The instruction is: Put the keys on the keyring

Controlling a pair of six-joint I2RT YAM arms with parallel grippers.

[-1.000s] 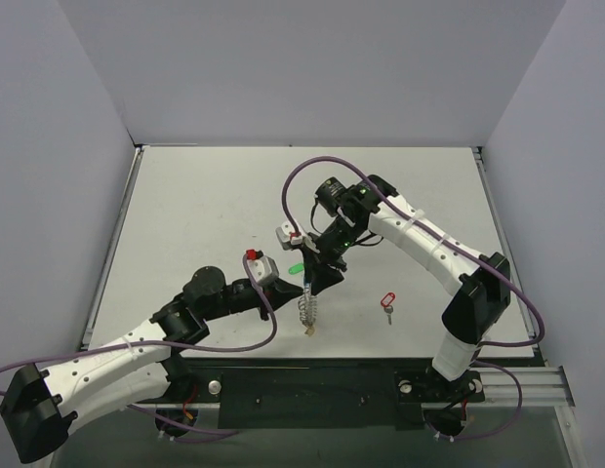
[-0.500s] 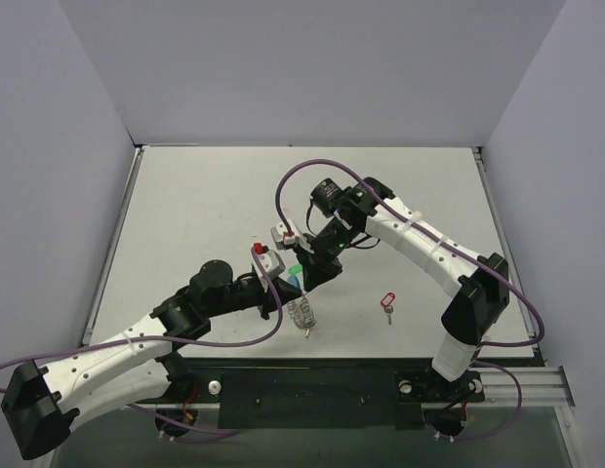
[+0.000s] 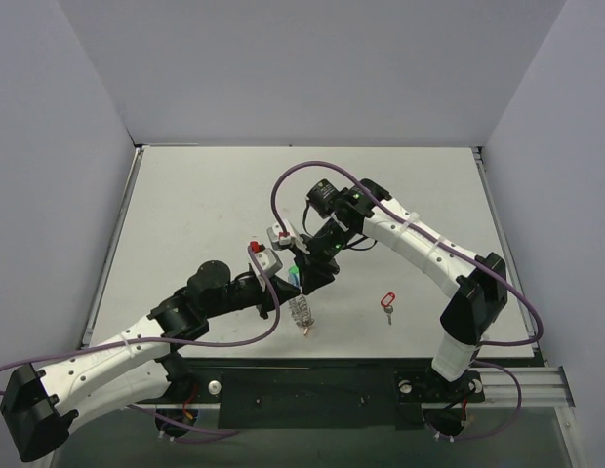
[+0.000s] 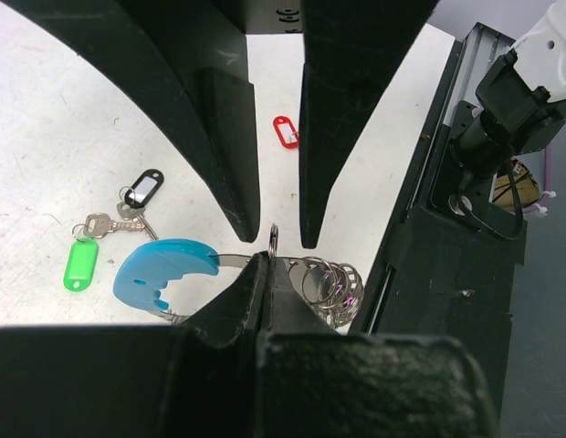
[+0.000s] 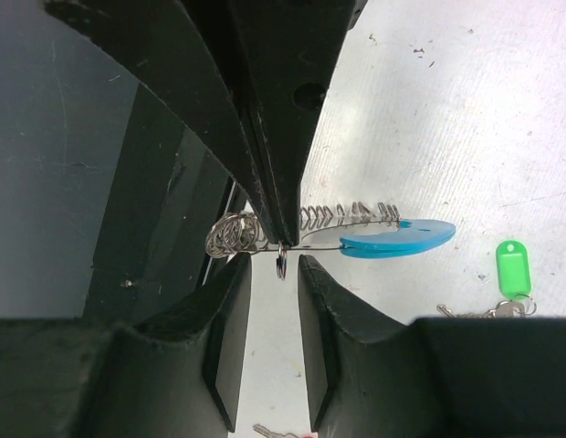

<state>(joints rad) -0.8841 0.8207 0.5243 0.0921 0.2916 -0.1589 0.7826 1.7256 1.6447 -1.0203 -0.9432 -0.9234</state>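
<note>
The keyring [image 4: 164,272], a wire loop with a light-blue tag and a bunch of small rings [image 4: 333,283], hangs above the table with my left gripper [image 4: 265,260] shut on its wire. My right gripper [image 5: 274,265] faces it, open, its fingers [image 5: 230,310] on either side of one small ring [image 5: 281,262] that hangs from the wire. On the table lie the green-tagged key [image 4: 80,265] and the black-tagged key [image 4: 144,190] together, and the red-tagged key [image 3: 386,301] apart to the right. From above, both grippers meet at the keyring [image 3: 302,310].
The black front rail with the arm bases [image 4: 466,274] runs along the near edge of the table. Grey walls enclose the white table [image 3: 205,195] on three sides.
Both arms have drifted slightly left with the keyring between them. The left gripper has kept hold of the wire throughout.
</note>
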